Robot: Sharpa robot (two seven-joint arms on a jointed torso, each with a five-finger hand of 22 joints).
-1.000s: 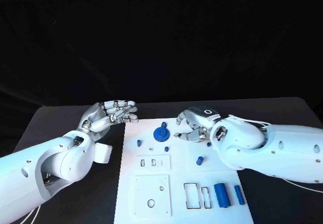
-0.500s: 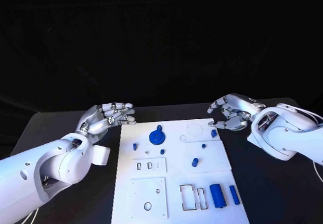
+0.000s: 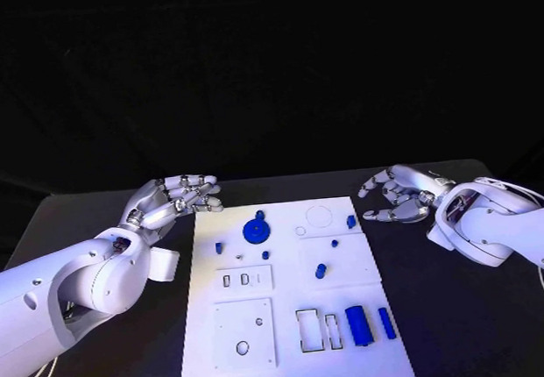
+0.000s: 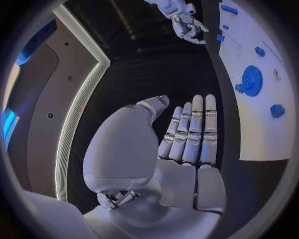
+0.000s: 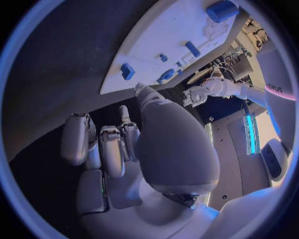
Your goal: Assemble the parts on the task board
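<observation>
The white task board (image 3: 300,375) lies in the middle of the black table. A blue gear (image 3: 257,231) sits near its far end, with small blue parts (image 3: 318,272) scattered to its right. Two blue bars (image 3: 357,324) lie near the front right, beside rectangular slots. My left hand (image 3: 178,196) hovers off the board's far left corner, fingers straight and side by side, holding nothing. My right hand (image 3: 397,194) hovers off the far right edge, fingers loosely bent and apart, empty. The left wrist view shows the gear (image 4: 251,80) and the right hand (image 4: 184,20).
Bare black table (image 3: 473,331) flanks the board on both sides. A raised white plate with round holes (image 3: 243,333) takes up the board's front left. The right wrist view shows the board (image 5: 181,30) with a small blue part (image 5: 127,71).
My right hand has pulled away from above the board near the gear to beyond its right edge, and its fingers have stayed as they were. The left hand has hardly moved. The camera has shifted.
</observation>
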